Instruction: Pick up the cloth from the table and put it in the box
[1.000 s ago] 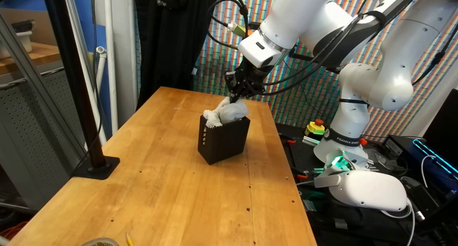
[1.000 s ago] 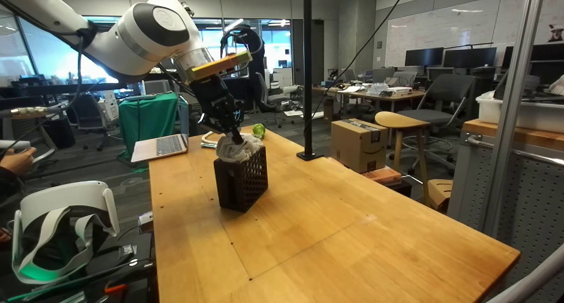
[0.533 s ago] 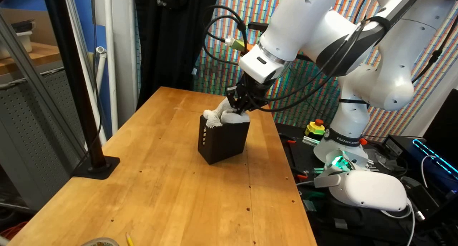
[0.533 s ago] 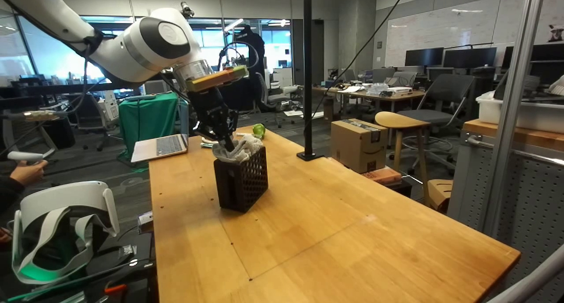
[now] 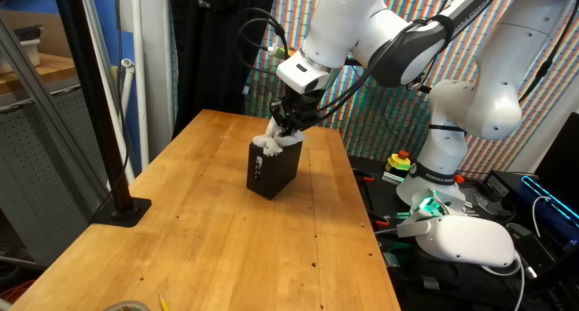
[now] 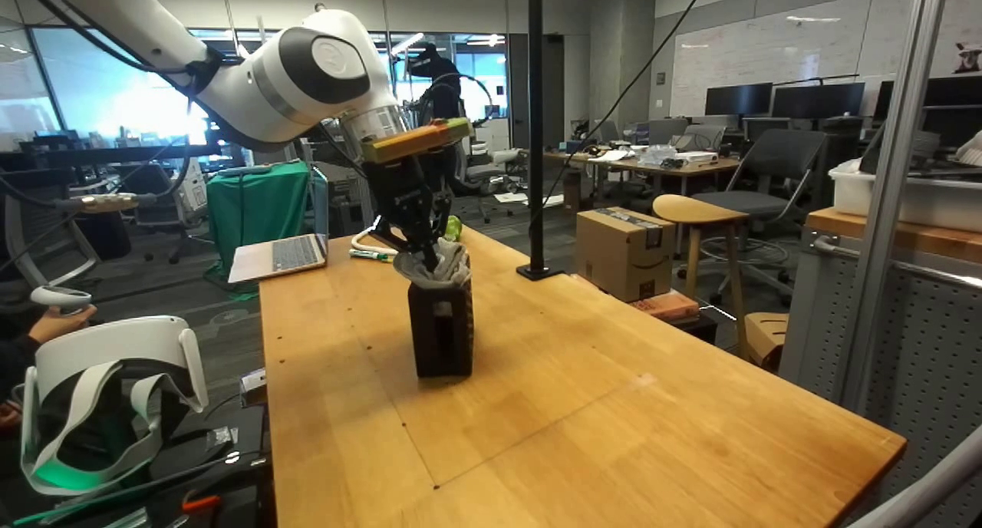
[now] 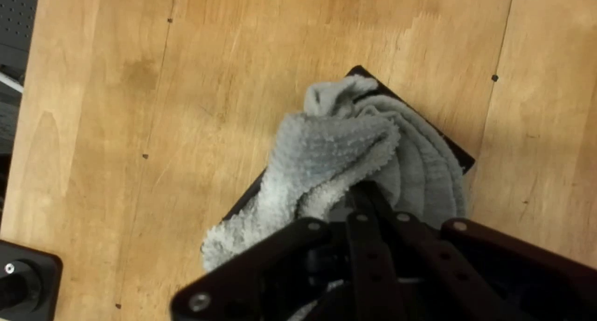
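"Toward the far edge of the table [image 5: 217, 238], in an exterior view: how is the box [image 5: 280, 168] doing?"

"Standing upright, a little nearer the right edge than the left. The cloth [image 5: 270, 143] is bunched in its mouth and bulges above the rim, so picking up and carrying look done."

"And the gripper [image 5: 285, 132]?"

"Over the box, tips down in the bundle. Again in an exterior view, the box [image 6: 443, 336] stands closer to the left table edge, with folds topping the rim."

"Wrist view?"

"Its fingers [image 7: 366, 237] brought together, tips among the folds; whether any cloth is pinched between them, I can't tell. One lobe hangs past the rim."

"What's left, then?"

"Tucking that overhang down, I'd judge, then freeing any pinched fold and lifting away without dragging cloth out."
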### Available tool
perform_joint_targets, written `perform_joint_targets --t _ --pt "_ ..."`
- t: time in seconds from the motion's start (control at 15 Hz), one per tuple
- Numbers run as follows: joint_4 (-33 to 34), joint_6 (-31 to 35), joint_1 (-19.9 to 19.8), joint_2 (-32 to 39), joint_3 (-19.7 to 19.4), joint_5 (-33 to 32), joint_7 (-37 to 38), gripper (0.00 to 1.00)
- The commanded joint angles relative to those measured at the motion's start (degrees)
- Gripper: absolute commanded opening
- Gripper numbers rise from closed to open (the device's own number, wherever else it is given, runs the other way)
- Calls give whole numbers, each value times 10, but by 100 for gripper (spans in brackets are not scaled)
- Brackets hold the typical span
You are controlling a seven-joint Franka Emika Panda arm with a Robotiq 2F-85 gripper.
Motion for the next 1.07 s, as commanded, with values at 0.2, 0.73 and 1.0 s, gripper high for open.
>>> perform_joint_targets --t 0.2,0.73,1.0 --pt "40 -15 -20 55 -24 101 -121 5" --pt "81 -54 -53 106 -36 191 -225 5" --pt "95 -73 -69 142 -36 233 -286 5"
